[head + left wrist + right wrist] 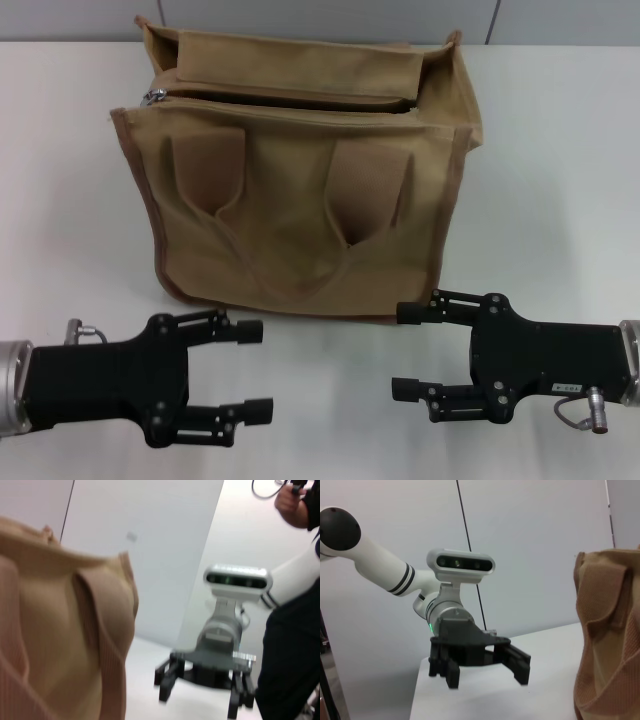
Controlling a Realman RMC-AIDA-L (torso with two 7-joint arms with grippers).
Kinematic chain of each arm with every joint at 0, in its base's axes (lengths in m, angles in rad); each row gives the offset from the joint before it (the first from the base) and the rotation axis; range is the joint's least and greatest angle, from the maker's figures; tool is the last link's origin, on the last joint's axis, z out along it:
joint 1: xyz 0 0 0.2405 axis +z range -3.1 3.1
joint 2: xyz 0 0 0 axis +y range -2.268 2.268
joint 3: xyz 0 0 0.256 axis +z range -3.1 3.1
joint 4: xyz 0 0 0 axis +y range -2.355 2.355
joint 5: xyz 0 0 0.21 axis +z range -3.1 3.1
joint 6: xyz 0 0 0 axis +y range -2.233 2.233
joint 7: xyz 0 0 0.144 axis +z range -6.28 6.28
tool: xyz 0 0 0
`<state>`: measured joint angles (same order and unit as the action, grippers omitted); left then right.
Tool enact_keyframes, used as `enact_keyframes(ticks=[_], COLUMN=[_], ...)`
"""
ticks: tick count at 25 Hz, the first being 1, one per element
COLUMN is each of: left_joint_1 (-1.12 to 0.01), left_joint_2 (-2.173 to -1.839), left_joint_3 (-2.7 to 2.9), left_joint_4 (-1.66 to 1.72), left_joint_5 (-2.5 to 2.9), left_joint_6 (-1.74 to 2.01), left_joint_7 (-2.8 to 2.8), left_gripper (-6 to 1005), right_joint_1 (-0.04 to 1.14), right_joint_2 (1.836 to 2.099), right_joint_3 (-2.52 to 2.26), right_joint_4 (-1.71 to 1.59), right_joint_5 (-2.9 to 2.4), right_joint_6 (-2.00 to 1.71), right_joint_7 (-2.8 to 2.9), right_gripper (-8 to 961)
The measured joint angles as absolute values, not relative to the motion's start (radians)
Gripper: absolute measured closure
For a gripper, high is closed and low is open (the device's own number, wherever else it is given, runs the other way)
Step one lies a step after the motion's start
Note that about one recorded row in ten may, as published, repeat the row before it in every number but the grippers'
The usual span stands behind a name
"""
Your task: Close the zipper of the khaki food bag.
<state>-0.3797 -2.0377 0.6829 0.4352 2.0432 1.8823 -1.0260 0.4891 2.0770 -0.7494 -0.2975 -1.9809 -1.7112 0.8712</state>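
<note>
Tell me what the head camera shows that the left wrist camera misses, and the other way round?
Only the head view shows the khaki food bag whole, its top gaping open, the zipper with its silver pull at the bag's left end, and the left gripper, open, low on the white table in front of the bag. Only the left wrist view shows a person in dark clothes standing beside the table. Both show the bag and the open right gripper, apart from the bag.

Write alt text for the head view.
A khaki food bag stands on a white table, its top zipper open. In front, the left end effector and right end effector hover open, facing each other.
</note>
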Motion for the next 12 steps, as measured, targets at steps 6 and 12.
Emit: enact_keyframes(ticks=[6,12], left_joint_1=[-0.384,-0.342], left_joint_2=[-2.052,-2.067], left_joint_3=[0.612,0.578], left_joint_4=[0.430,0.372], left_joint_5=[1.971,1.630], left_joint_6=[1.956,1.981], left_joint_7=[-0.973,-0.888], left_gripper=[174,175], right_joint_1=[0.486,0.484], right_joint_2=[2.077,2.077], right_joint_3=[-0.747,-0.747], right_joint_4=[-0.298,-0.298], right_joint_5=[-1.980,-1.979], right_joint_6=[-1.708,-1.704], right_joint_7=[0.867,0.864], right_gripper=[173,172])
